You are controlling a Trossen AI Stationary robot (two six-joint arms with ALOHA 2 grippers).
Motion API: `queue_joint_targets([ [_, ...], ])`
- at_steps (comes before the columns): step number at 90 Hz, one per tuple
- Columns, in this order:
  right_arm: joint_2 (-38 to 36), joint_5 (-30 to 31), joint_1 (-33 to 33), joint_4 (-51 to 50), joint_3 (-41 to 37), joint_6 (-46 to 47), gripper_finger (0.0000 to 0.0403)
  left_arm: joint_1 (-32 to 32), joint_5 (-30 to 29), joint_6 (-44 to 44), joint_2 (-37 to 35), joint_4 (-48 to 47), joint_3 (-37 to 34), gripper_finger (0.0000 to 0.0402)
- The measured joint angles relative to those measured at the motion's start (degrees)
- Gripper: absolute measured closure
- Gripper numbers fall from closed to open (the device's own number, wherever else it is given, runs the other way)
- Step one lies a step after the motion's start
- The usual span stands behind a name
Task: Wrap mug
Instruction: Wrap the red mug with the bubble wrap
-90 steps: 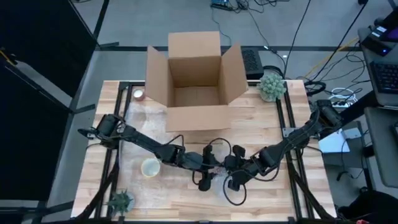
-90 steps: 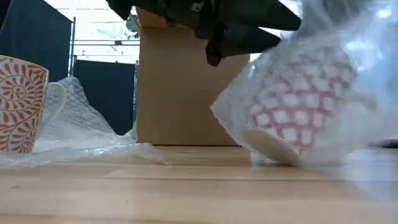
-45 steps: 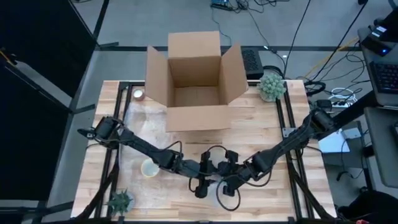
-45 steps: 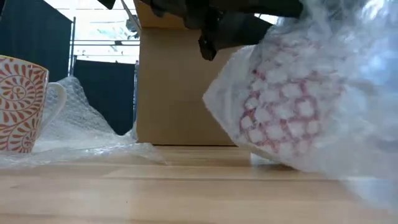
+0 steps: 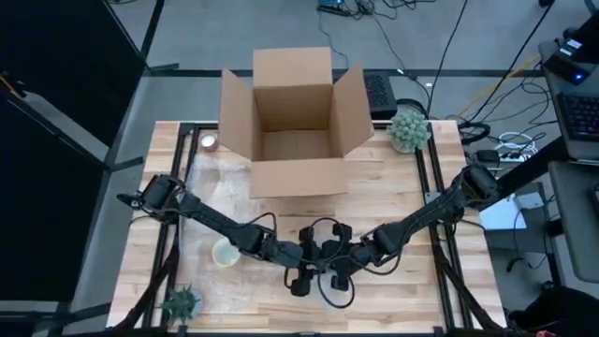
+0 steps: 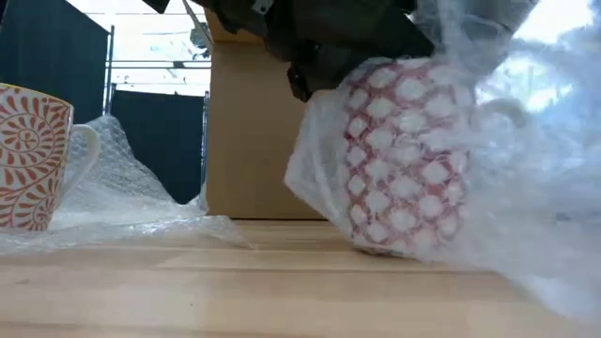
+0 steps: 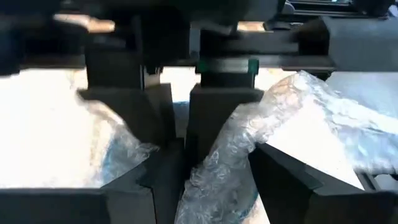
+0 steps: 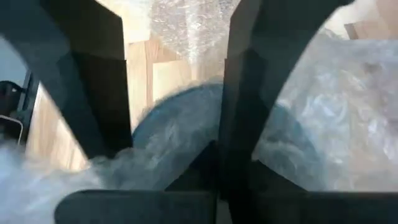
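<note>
At the far left of the table a small round object lies near the corner. On the near left side stands a second mug with an orange swirl pattern, upright, its handle to the right in the low view, and it rests on a loose sheet of bubble wrap. A small green plant sits at the near left corner.

The left gripper is low at the near middle of the table. In the left wrist view its fingers stand apart, with a fold of the wrap between them — so it is open around the wrap.

The mug, white with a red lattice pattern, stands nearly upright on the wood at the near middle, inside clear bubble wrap that spreads to the right.

The right gripper is just beside the left one, at the same bundle. Its fingers are almost together, and wrap and the mug's dark rim show beyond them — if they press on anything I cannot tell.

An open cardboard box stands at the far middle. A round pale-green plant is at the far right.
</note>
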Motion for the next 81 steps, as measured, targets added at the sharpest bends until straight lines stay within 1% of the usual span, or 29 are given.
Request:
queue_joint_targets([
  [15, -3.4, -0.8, 0.07, -12.64, 4.3, 0.33, 0.0403, 0.19, -0.71, -2.6, -0.08, -0.06, 0.0, 0.0231],
  [18, -4.17, -0.69, 0.12, -15.4, 5.41, 0.38, 0.0403, 0.29, -0.57, -3.49, -0.08, -1.26, -0.08, 0.0231],
  [31, -6.1, -0.3, 0.29, -22.86, 9.17, 0.87, 0.0403, 0.6, -0.36, -5.88, 0.11, -1.18, -0.31, 0.0231],
  [38, -6.83, -0.2, 0.57, -22.5, 10.31, 0.81, 0.0403, 0.78, -0.33, -6.22, 0.14, -0.99, -0.26, 0.0231],
  [44, -7.03, -0.58, 0.84, -19.37, 10.56, 0.47, 0.0403, 0.9, -0.38, -6.68, 0.14, -1.52, -0.32, 0.0231],
  [50, -6.2, -2.39, 1.03, -17.2, 10.47, 0.41, 0.0403, 1.11, -0.36, -7.84, 0.12, -1.51, -0.33, 0.0231],
  [56, -4.72, -2.75, 1.1, -16.42, 10.33, 0.27, 0.0403, 1.18, -0.36, -8.1, 0.11, -1.51, -0.33, 0.0231],
  [68, -2.44, -0.03, 0.83, -13.35, 10.32, -1.27, 0.0403, 1.14, -0.36, -7.79, 0.14, -1.33, -0.33, 0.0231],
  [81, 1.66, -0.41, -0.53, -16.02, 10.3, -1.07, 0.0403, 1.16, -0.36, -7.66, 0.14, -1.36, -0.35, 0.0231],
])
